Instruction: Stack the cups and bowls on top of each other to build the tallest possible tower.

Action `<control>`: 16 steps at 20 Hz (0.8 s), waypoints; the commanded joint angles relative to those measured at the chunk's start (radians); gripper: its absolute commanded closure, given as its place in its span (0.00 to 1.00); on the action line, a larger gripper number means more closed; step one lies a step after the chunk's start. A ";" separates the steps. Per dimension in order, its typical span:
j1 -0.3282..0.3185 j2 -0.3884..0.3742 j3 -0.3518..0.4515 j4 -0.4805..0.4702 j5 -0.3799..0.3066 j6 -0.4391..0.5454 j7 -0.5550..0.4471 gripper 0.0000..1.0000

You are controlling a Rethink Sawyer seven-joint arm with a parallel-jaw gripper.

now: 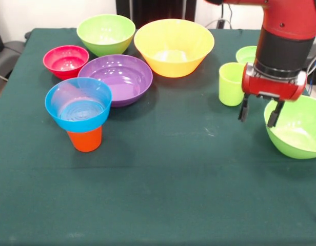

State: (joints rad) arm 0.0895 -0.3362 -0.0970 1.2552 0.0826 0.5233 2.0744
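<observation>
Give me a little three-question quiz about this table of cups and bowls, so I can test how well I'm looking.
1. True or false: the blue bowl sits on the orange cup.
2. Which bowl lies right beside the blue one? A yellow, B purple, C magenta.
3. Fill in: the gripper hangs between the lime green cup and a lime green ____ at the table's edge.

Key
1. True; the cup stands under it.
2. B, the purple bowl.
3. Bowl; the gripper is open and holds nothing.
</observation>
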 commanded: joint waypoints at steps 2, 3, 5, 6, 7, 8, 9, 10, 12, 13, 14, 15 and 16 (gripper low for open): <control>-0.001 0.088 0.060 -0.097 0.000 0.009 0.087 0.00; -0.001 0.093 0.062 -0.105 0.000 0.013 0.084 0.00; -0.002 0.102 0.064 -0.118 0.002 0.019 0.080 0.00; -0.003 0.107 0.064 -0.126 0.002 0.020 0.078 0.00; -0.004 0.110 0.068 -0.128 0.003 0.018 0.077 0.00; -0.006 0.113 0.070 -0.133 0.003 0.016 0.075 0.00; -0.009 0.116 0.076 -0.133 0.004 0.011 0.072 0.00; -0.010 0.116 0.078 -0.133 0.004 0.008 0.072 0.00; -0.011 0.115 0.081 -0.129 0.005 0.004 0.073 0.00; -0.011 0.112 0.081 -0.126 0.005 0.005 0.072 0.00; -0.010 0.112 0.080 -0.124 0.005 0.004 0.073 0.00; -0.011 0.109 0.080 -0.119 0.005 0.002 0.073 0.00; -0.014 0.107 0.082 -0.115 0.005 -0.001 0.071 0.00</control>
State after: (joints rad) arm 0.0841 -0.2598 -0.1056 1.1484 0.0855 0.5233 2.0744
